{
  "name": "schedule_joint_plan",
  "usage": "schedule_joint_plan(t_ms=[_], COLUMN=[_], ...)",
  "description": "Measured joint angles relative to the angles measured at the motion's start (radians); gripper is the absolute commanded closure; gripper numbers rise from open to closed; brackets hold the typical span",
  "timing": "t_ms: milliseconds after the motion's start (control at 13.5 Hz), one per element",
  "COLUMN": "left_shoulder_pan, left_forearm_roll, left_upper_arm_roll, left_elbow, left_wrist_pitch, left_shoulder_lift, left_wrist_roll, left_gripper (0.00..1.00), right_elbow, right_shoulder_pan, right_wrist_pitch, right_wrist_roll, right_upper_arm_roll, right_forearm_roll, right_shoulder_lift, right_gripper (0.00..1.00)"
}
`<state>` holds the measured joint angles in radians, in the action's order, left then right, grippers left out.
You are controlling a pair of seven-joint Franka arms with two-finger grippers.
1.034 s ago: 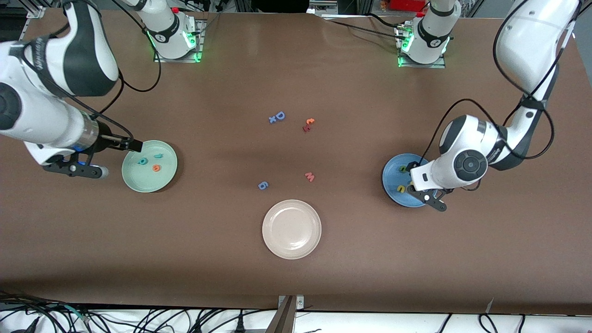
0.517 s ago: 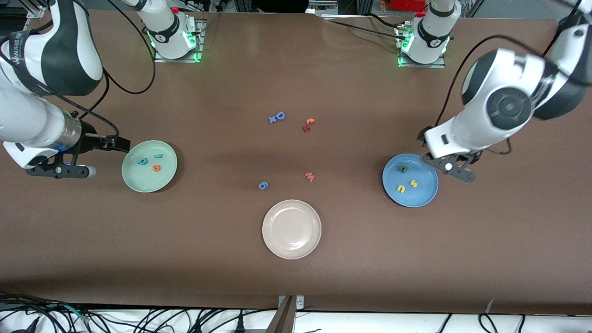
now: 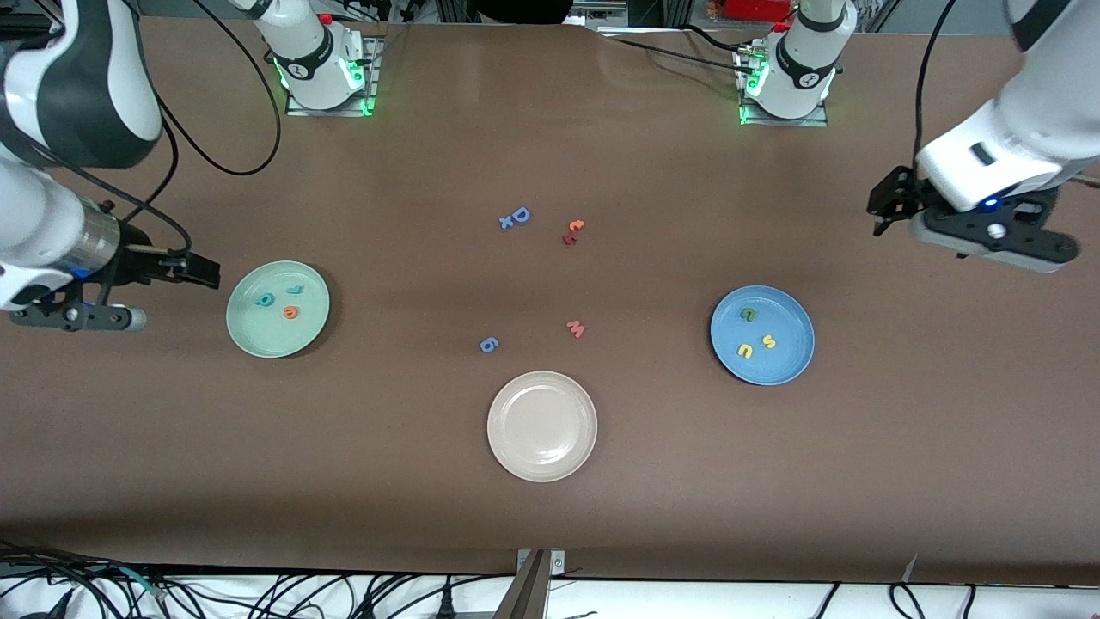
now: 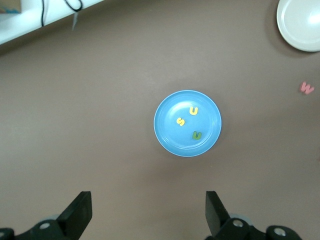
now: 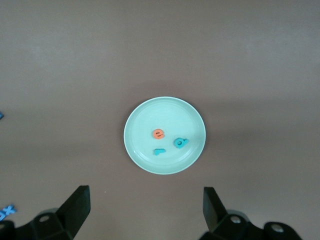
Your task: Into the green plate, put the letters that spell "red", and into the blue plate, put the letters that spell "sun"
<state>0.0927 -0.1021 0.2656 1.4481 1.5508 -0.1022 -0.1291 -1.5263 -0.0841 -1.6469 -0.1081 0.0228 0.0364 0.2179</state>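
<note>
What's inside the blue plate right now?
Three small letters lie in the blue plate: a yellow s, a yellow u and a green n. Nothing covers the plate; both open grippers are away from it.

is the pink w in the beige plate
No, the pink w lies on the table, farther from the camera than the beige plate.

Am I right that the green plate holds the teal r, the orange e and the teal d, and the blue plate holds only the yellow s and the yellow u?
Not quite. The blue plate holds three letters: the yellow s, the yellow u and also the green n, as the front view and left wrist view show. The rest stands: the green plate holds the teal r, the orange e and the teal d.
</note>
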Motion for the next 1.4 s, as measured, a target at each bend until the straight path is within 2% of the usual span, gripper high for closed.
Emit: schedule_joint_plan(t_ms=[148,296,517,665,1182,1404], left_shoulder_pan=[-0.073,-0.097,-0.106,-0.117,-0.126,-0.122], left_forearm_roll=[0.057,0.065,0.065,0.065,0.065,0.065], left_upper_arm_roll=[-0.130,-0.178,-0.181,-0.181,-0.185,-0.189], left_elbow=[0.011,0.054,0.188,0.229,0.217,0.214], left_wrist_pitch=[0.000,0.034,0.139,0.150,0.112,0.094], left_shoulder_lift=[0.022,0.045,0.119,0.153,0.173,0.174], left_wrist_roll=[0.000,0.000,0.026,0.037,0.056,0.068], left_gripper=[0.00,0.00,0.00,0.00,0.00,0.00], right_elbow=[0.008,0.008,0.008,0.007,0.007,0.007], right_shoulder_pan=[0.001,0.005,0.045,0.075,0.094,0.093], right_wrist_pitch=[0.041,0.086,0.112,0.106,0.099,0.103], right_wrist_roll=[0.000,-0.001,-0.001,-0.001,0.000,-0.001], right_upper_arm_roll=[0.000,-0.001,-0.001,0.008,0.079,0.074], right_forearm_roll=[0.000,0.001,0.001,0.001,-0.003,-0.004], right_shoulder_lift=[-0.060,-0.113,-0.142,-0.139,-0.135,-0.135], right_gripper=[0.00,0.00,0.00,0.00,0.00,0.00])
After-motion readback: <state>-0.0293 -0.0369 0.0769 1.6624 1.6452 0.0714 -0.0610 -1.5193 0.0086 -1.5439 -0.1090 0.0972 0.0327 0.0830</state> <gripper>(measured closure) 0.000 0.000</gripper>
